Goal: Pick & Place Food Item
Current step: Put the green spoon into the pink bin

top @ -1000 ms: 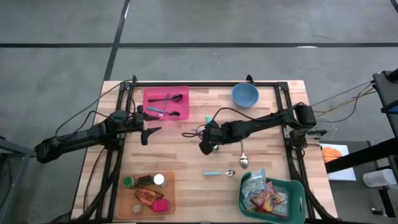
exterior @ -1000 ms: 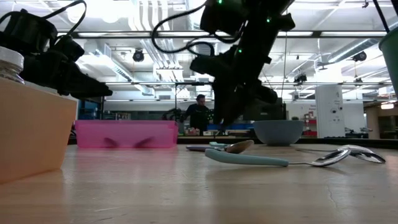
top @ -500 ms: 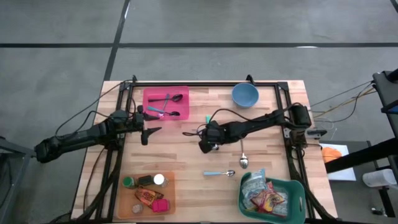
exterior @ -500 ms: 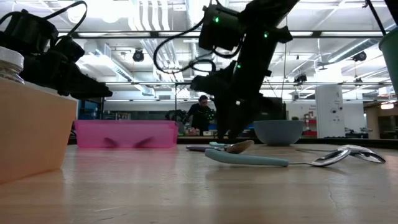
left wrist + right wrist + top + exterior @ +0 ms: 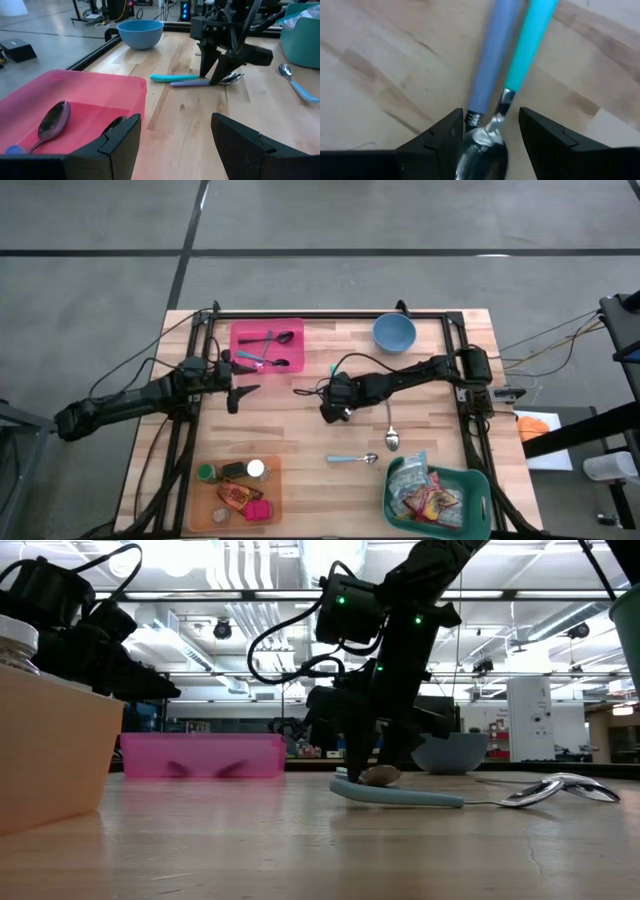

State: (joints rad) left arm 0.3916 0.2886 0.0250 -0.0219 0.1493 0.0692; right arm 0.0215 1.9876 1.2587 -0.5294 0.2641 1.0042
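Observation:
Two spoons lie side by side in the middle of the table, one with a purple handle (image 5: 490, 60) and one with a teal handle (image 5: 530, 45). My right gripper (image 5: 490, 119) points steeply down over their bowl ends (image 5: 231, 77), open, with one finger on either side of the spoon necks. I cannot tell whether the fingers touch them. The low view shows its fingertips (image 5: 350, 765) down at the tabletop. My left gripper (image 5: 175, 125) waits open beside the pink tray (image 5: 240, 330) at the table's left. Food packets (image 5: 425, 500) lie in the green basket (image 5: 472, 480).
The pink tray holds several spoons. A blue bowl (image 5: 394, 332) stands at the far edge. Two more spoons (image 5: 391, 430) (image 5: 352, 458) lie nearer the front. An orange tray (image 5: 200, 510) with jars and packets sits at the front left.
My right gripper has come down onto the two spoons in the middle of the table, from above them to tabletop height. In the low view its fingers stand wider apart than before. The purple-handled spoon has shifted, its handle now closer to the teal one.

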